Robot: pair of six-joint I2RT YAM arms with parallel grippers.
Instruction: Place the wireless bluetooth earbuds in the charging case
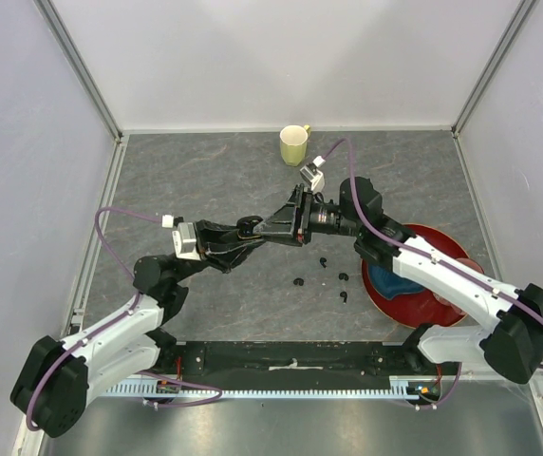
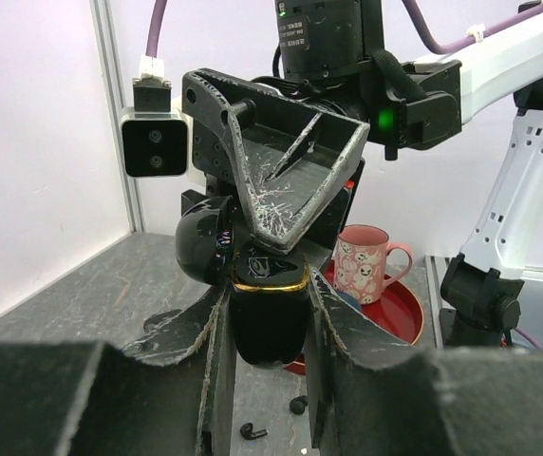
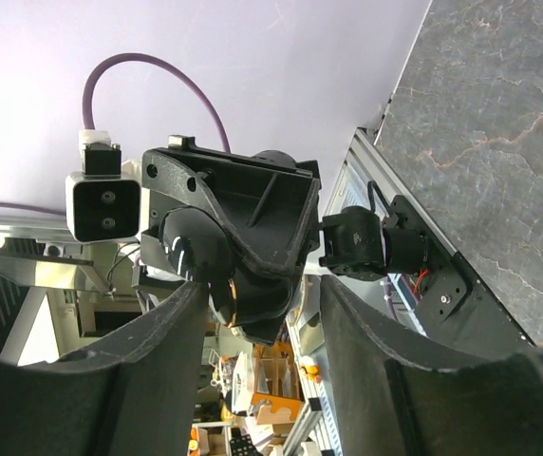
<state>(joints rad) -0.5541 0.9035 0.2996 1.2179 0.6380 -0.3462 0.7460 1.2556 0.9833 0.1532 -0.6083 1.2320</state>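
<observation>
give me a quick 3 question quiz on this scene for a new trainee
1. True or false: the charging case lies on the table.
2. How many earbuds lie loose on the table? A) two B) four C) six
3. What stands on the red plate?

Key:
1. False. The left gripper holds it above the table.
2. B.
3. A pink mug.
</observation>
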